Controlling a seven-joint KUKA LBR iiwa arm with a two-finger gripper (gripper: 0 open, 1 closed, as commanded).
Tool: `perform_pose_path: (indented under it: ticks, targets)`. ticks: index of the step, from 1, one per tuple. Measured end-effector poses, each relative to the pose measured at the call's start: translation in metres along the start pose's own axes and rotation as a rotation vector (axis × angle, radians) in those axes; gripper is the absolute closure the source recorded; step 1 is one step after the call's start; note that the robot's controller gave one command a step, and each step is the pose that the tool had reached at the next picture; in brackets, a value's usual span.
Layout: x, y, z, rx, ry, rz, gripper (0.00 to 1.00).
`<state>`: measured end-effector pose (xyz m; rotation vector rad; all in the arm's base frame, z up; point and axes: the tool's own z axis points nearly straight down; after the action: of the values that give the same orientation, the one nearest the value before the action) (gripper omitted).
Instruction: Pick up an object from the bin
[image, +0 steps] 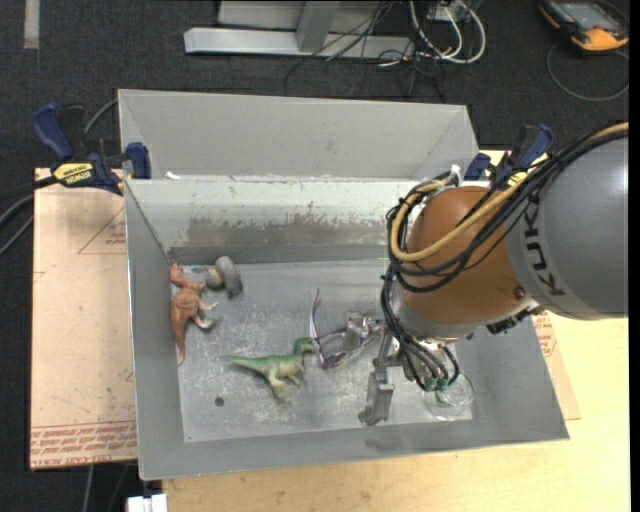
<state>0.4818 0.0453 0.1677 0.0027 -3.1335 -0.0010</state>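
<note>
My gripper (378, 398) hangs low over the bin floor, right of the middle and near the front wall. Just to its left lies a pair of glasses with thin curved arms, beside the gripper and not held. Left of that a green toy dinosaur (272, 366) stands on the floor, its head turned toward the glasses. A small clear, glassy thing (447, 398) lies on the floor to the gripper's right, partly under the arm's cables.
An orange toy dinosaur (185, 302) lies against the left wall, with a grey pebble-like lump (226, 277) next to its head. The arm's orange cover and cables hide the bin's right middle. Bare floor shows at the front left.
</note>
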Motion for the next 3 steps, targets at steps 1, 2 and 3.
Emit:
perform_pose_path:
  ticks: [1, 2, 3]
  targets:
    - [-0.002, 0.000, -0.004, 0.000, -0.008, 0.002, 0.00]
    - [-0.026, 0.004, 0.071, -0.001, -0.005, -0.090, 0.00]
    - [-0.065, 0.007, 0.095, -0.001, -0.010, -0.100, 0.00]
